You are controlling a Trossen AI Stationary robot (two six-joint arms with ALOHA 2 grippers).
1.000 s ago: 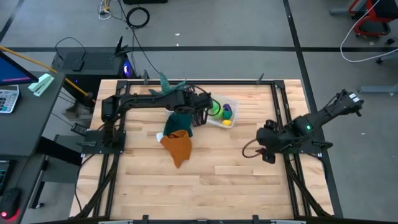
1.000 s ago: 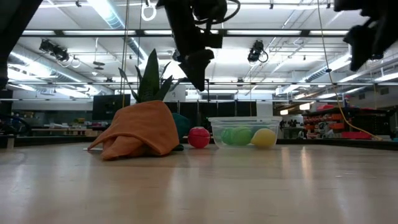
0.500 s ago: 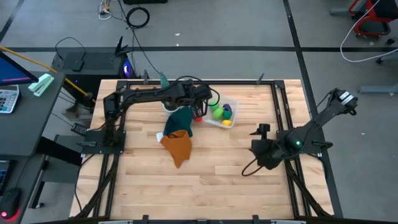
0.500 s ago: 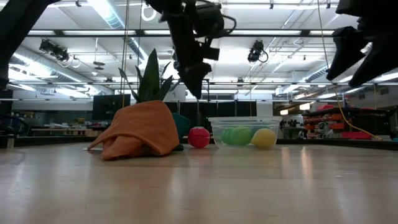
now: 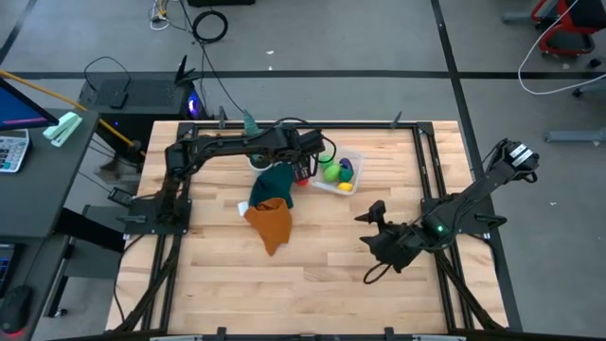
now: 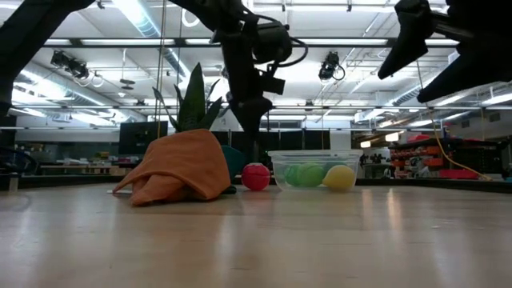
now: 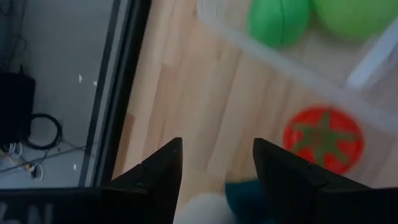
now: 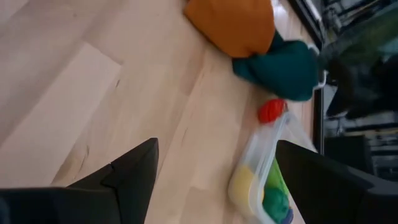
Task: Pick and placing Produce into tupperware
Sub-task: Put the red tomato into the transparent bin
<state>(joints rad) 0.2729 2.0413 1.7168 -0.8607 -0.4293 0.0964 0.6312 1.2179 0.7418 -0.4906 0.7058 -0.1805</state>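
Produce items are toy pieces, mostly collected inside the tupperware (image 5: pixel 338 171), a clear squarish box with rounded corners standing toward the far middle of the wooden desk (image 5: pixel 322 275). In the high view the box holds a light green piece (image 5: pixel 330 170), a purple piece (image 5: pixel 347 170) and a yellow piece (image 5: pixel 346 186); the low view shows the green pieces (image 6: pixel 304 174) and the yellow piece (image 6: pixel 339 177) through the transparent wall. A red tomato (image 7: pixel 323 139), with a dark green star-shaped stem printed on top, lies on the desk just outside the box, between it and the teal cloth (image 5: pixel 275 180). An orange cloth (image 5: pixel 269 223) lies bunched against the teal cloth on the near side. A teal spiky plant (image 5: pixel 249 122) stands behind the cloths. No brand, label or legible writing shows on the produce or the box. The left claw (image 7: pixel 214 165) hangs above the desk beside the tomato, pointing downward, its fingers spread a moderate way apart and holding nothing. The right claw (image 8: pixel 214 165) is raised over bare desk on the near right, well apart from the box, its fingers spread wide and empty. On a side surface left of the desk lie a calculator (image 5: pixel 11 150) and a pale green object (image 5: pixel 62 128).
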